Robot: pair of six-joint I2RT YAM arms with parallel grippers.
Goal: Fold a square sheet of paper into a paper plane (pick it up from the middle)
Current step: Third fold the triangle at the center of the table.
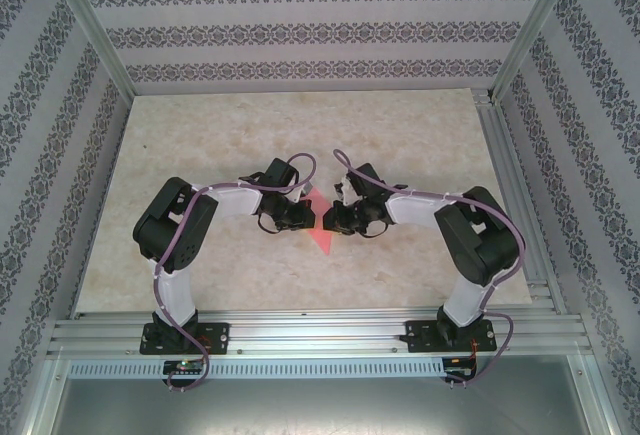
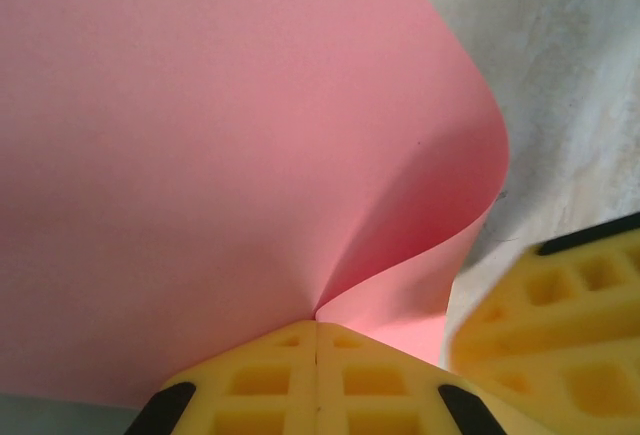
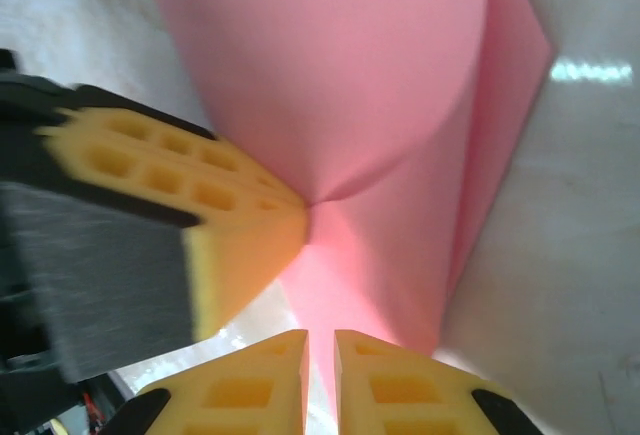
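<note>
While the table (image 1: 300,125) spreads pale beneath it, the thin pink sheet of paper (image 2: 200,135), likely light, limp and crease-prone, fans out ahead of the left gripper (image 2: 316,330), whose pressed-together fingers pinch its pucker. It is best held gently near an edge, and the right gripper (image 3: 320,365), just under its lower edge, shows only a slit, so I cannot tell whether it grips.

Bright, even light; wrist views blur close up, with glare on the table (image 3: 590,70).

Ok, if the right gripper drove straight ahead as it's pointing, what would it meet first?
The pink sheet, at the right gripper's fingertips, possibly touching, though depth is unclear. The left gripper pinching it sits off to the side.
</note>
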